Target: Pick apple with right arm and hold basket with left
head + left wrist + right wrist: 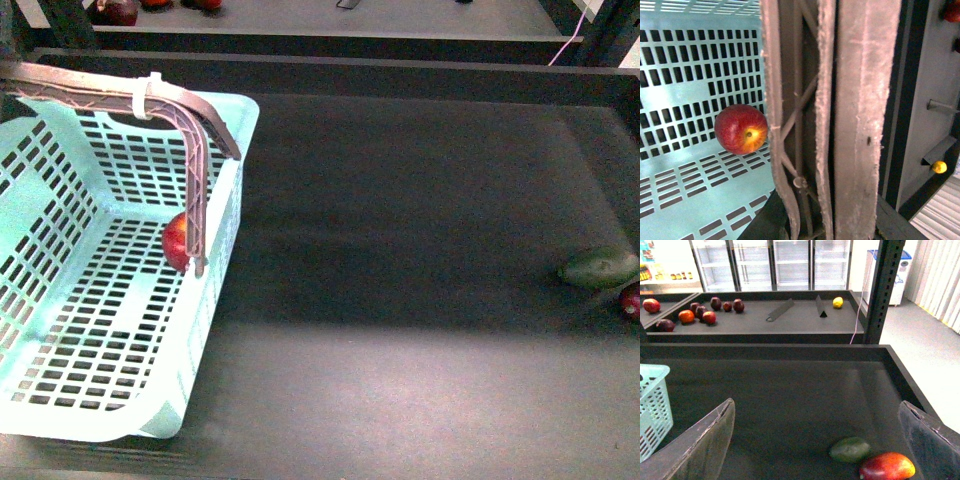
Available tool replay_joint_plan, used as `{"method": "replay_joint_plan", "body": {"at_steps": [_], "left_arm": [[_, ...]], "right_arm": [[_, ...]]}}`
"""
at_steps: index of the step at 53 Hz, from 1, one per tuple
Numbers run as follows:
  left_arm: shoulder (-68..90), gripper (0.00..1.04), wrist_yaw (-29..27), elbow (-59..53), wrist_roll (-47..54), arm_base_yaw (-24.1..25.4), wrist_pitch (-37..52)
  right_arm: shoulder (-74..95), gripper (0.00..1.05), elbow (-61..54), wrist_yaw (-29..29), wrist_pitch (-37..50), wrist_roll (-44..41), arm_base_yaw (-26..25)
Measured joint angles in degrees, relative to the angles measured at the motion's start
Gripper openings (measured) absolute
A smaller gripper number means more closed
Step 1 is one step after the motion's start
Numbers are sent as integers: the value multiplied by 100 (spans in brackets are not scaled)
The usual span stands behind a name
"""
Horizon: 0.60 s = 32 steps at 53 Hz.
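Right fingers (700, 450) stand wide apart, empty, above the table (790, 390), a green fruit (850, 449) and red fruit (887, 466) just beyond. Left fingers (762, 222) seem clamped on the basket (160, 415) handle (850, 120); the apple (741, 128) lies inside on its floor, near the right wall.

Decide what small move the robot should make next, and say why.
Probably draw the open right gripper back to rest, empty. The apple already lies inside the basket, whose raised handle the left gripper seems to clamp, so nothing looks left to pick. The right gripper hangs over only a dark green fruit and a reddish fruit, neither wanted.
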Motion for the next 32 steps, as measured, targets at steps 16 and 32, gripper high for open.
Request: {"method": "replay_joint_plan", "body": {"at_steps": [16,32], "left_arm": [[0,18,-2,-94,-203,11,131],[-372,62,59,-302,-332,-33,-122]], "right_arm": [[0,96,0,0,-2,0,0],[0,96,0,0,0,0,0]]}}
